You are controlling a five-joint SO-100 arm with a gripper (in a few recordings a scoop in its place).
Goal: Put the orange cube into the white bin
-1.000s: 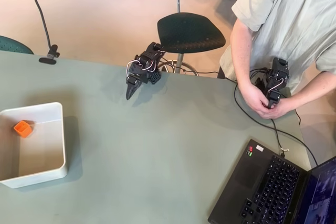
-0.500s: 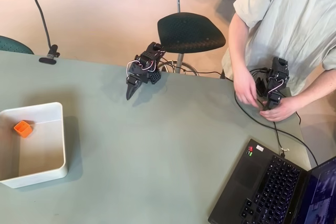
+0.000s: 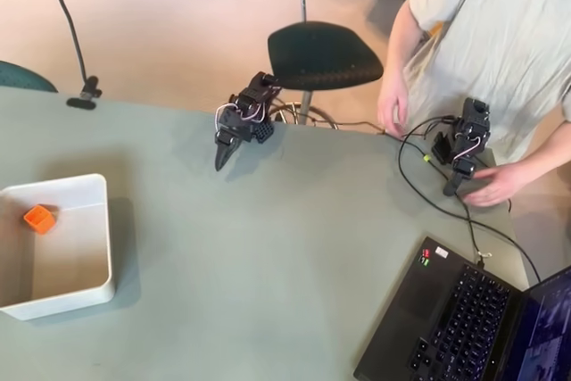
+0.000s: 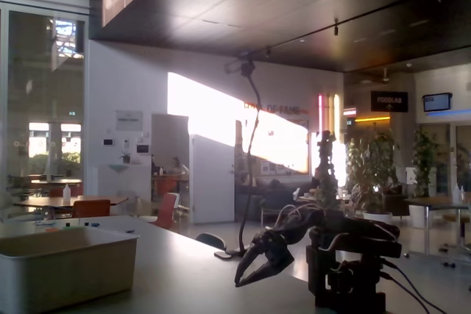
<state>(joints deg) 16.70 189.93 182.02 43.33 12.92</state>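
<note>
On the grey-green worktop (image 3: 294,247) overhead, I see the orange cube (image 3: 38,218) already lying inside the white bin (image 3: 89,185); my end effector (image 3: 223,158) rests well apart, fingers together, empty. Fixed view: bin (image 4: 66,266) left, end effector (image 4: 250,270) folded low. I judge the task done.

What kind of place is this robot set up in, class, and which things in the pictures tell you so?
Probably a large public atrium or campus cafe: café tables and chairs, illuminated signs, tall windows and potted plants surround the worktable.
</note>
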